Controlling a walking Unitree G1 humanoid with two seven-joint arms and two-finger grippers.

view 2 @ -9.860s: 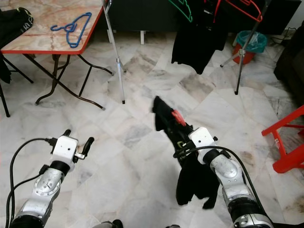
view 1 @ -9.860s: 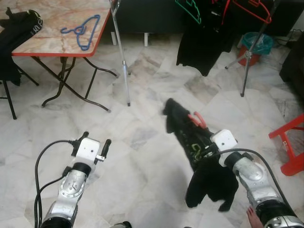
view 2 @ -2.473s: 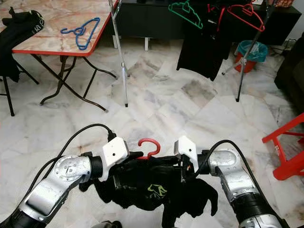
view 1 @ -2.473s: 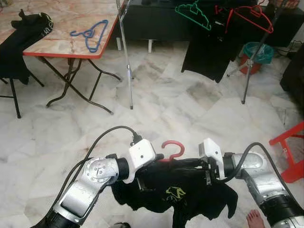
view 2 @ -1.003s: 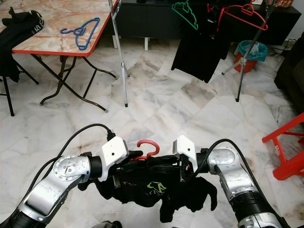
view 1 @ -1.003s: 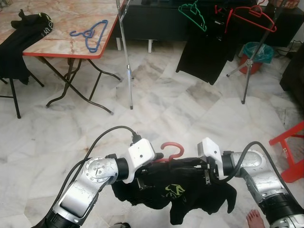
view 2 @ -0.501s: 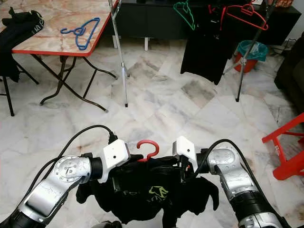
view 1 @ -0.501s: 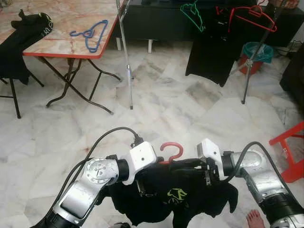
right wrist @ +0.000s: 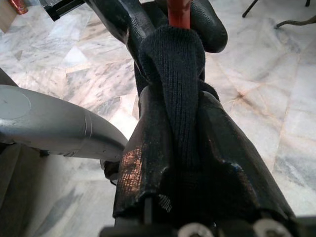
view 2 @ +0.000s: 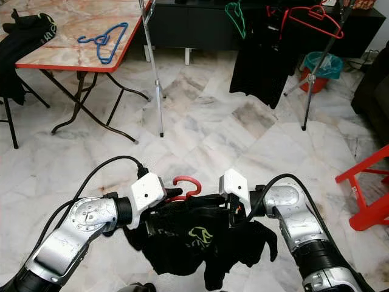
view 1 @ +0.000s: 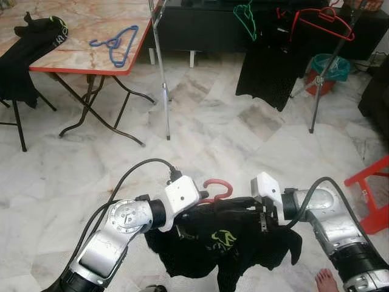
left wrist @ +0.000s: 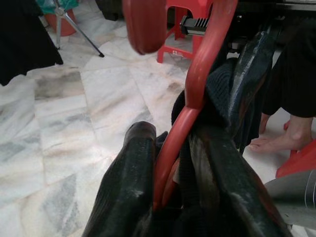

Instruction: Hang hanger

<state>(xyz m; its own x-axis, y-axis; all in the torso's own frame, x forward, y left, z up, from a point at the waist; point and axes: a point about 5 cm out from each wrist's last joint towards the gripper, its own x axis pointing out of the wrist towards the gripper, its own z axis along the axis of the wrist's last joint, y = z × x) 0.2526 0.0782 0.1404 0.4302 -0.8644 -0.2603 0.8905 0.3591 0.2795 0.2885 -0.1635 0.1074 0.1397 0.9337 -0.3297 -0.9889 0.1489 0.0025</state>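
Red hanger (view 1: 214, 190) carried black shirt (view 1: 228, 243) (green logo on front), hook curling up between both arms, low over marble floor (view 1: 200, 128). Left gripper (left wrist: 170, 163) clamped hanger neck; right gripper (right wrist: 180, 148) pinched shirt collar fabric at hanger's other side. Versus half second ago, shirt hung bunched toward right, hook sat slightly higher. Clothes rack (view 1: 316, 67) stood well apart, beside table (view 1: 73, 48).

Head stereo pair looking down at marble floor (view 1: 200, 121), wrist cameras close, perhaps sharing red hanger (left wrist: 197, 74)
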